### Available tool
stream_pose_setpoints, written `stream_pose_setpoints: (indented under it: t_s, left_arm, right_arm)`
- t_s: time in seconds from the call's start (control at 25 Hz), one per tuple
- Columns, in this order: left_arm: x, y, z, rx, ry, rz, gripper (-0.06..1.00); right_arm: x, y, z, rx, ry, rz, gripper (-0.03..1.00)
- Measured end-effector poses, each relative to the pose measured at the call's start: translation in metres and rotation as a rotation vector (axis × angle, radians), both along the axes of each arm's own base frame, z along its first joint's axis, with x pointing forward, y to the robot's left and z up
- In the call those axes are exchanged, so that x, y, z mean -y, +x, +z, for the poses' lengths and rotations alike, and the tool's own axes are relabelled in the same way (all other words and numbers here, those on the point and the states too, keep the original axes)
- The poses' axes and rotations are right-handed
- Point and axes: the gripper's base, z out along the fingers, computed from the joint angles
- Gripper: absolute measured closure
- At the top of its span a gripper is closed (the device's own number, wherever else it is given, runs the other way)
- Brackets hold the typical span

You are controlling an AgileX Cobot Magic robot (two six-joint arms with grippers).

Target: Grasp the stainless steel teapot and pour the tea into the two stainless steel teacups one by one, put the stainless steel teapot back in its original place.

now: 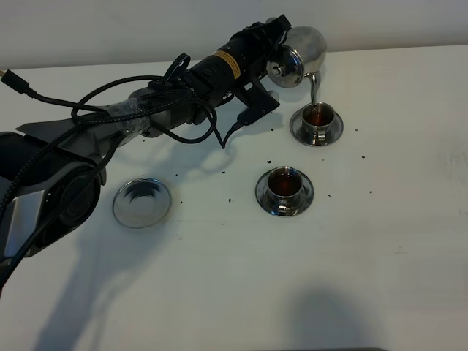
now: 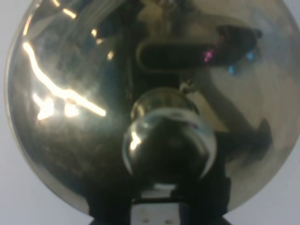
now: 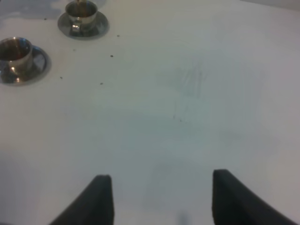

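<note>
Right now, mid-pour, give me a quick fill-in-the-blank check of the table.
1. The teapot is tilted with its ____ over the far teacup.
2. The near teacup already holds ____.
3. The lone saucer has ____ standing on it.
4. The right claw stands ____.
Missing words: spout; tea; nothing; open.

A white table [image 1: 409,241] fills nearly the whole exterior high view, matte and evenly lit. Along the top of the frame its far edge meets a pale grey backdrop [image 1: 110,29], plain and featureless. Small dark specks [image 1: 363,156] lie scattered over the middle of the tabletop. Soft grey shadows [image 1: 333,318] spread across the lower left and the bottom centre, blurred at their edges. In the right wrist view the same white surface shows faint scuff marks [image 3: 192,79].
</note>
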Motion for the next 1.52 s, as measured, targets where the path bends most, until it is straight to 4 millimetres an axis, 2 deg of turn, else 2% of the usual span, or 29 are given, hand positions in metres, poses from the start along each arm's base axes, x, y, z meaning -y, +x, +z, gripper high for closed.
stream_pose_setpoints:
  t_s: [1.12,1.52]
  left_arm:
    - [0.007,-0.004,0.003,0.096,0.072,-0.073,0.72]
    - [0.009,-0.002,0.011,0.125,0.069,-0.077,0.72]
  right_arm:
    - [0.0,0.0,0.0,0.0,0.0,0.0,0.51]
    - [0.0,0.0,0.0,0.0,0.0,0.0,0.51]
